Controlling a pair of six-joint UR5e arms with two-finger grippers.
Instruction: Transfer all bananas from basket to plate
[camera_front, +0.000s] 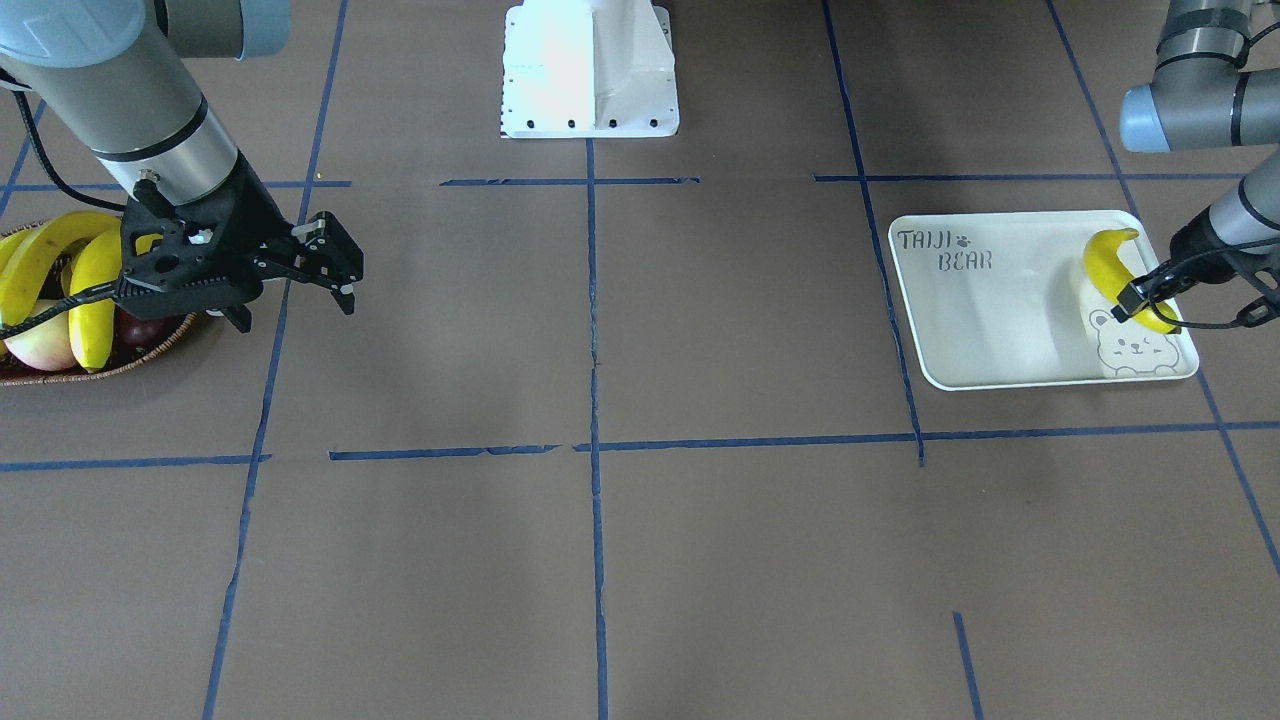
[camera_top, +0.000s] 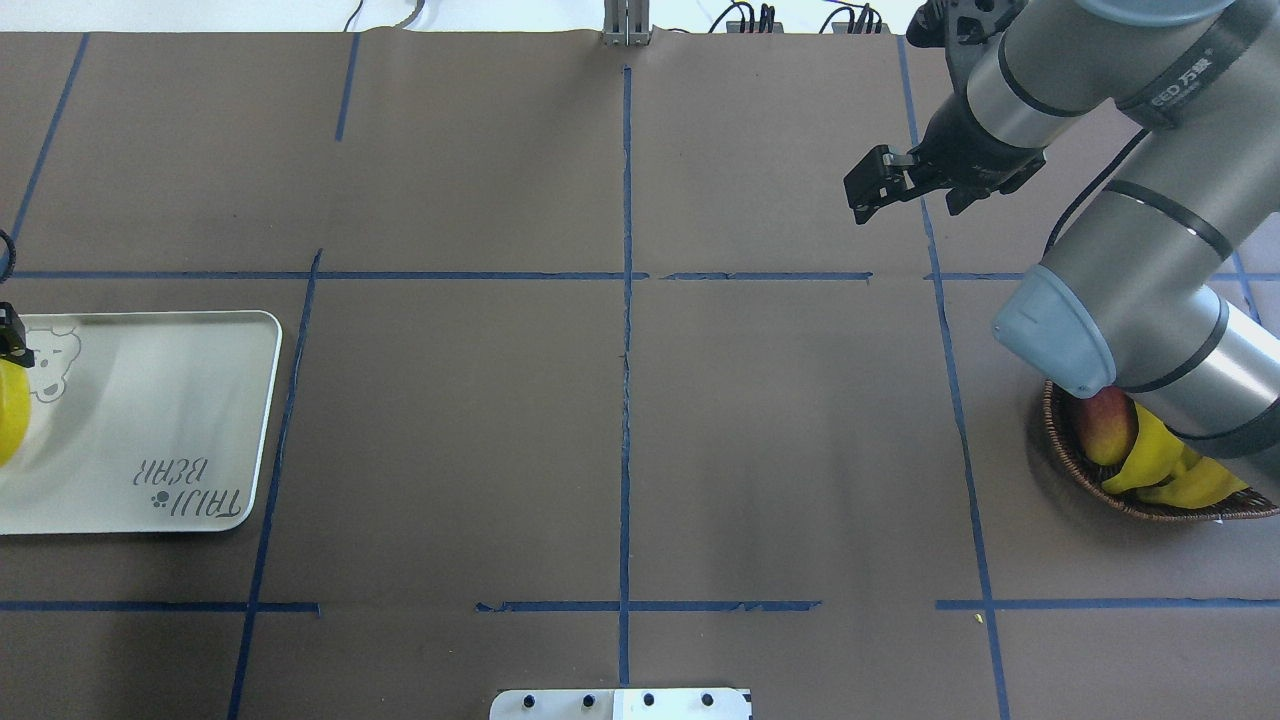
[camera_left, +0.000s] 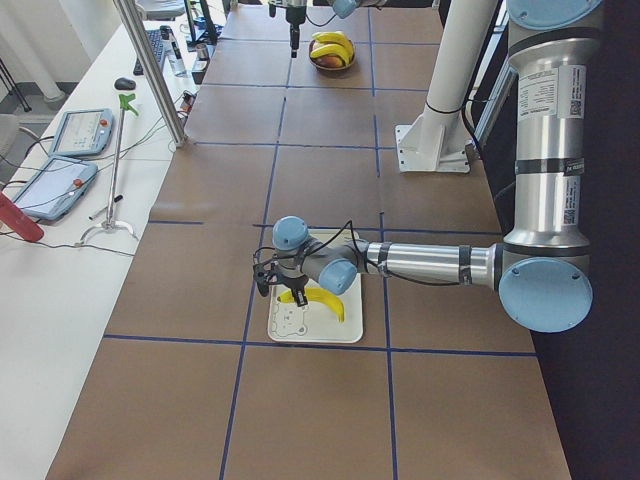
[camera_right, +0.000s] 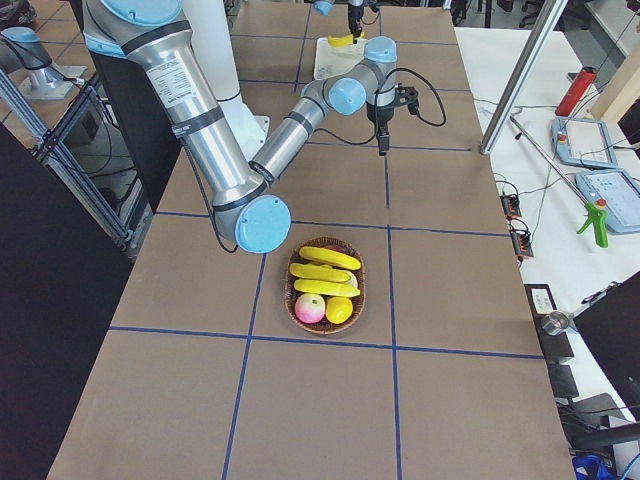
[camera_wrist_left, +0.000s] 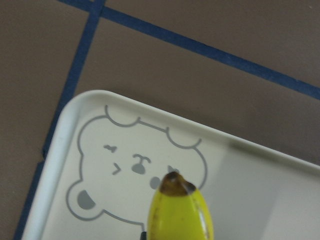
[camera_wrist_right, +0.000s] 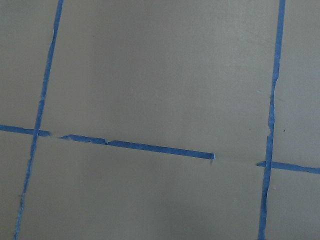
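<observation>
A banana (camera_wrist_left: 180, 212) sits at the plate's (camera_front: 1000, 320) bear corner, grasped by the left tool (camera_front: 1138, 303). The right tool (camera_front: 340, 262), released and empty, hovers over the desk (camera_front: 700, 550) beside the basket (camera_front: 150, 350), which holds more bananas (camera_front: 92, 290).

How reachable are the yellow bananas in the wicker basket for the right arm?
Likely yes: the right gripper hangs open and empty; the long yellow bananas lie uncovered on top in the brown wicker basket.
</observation>
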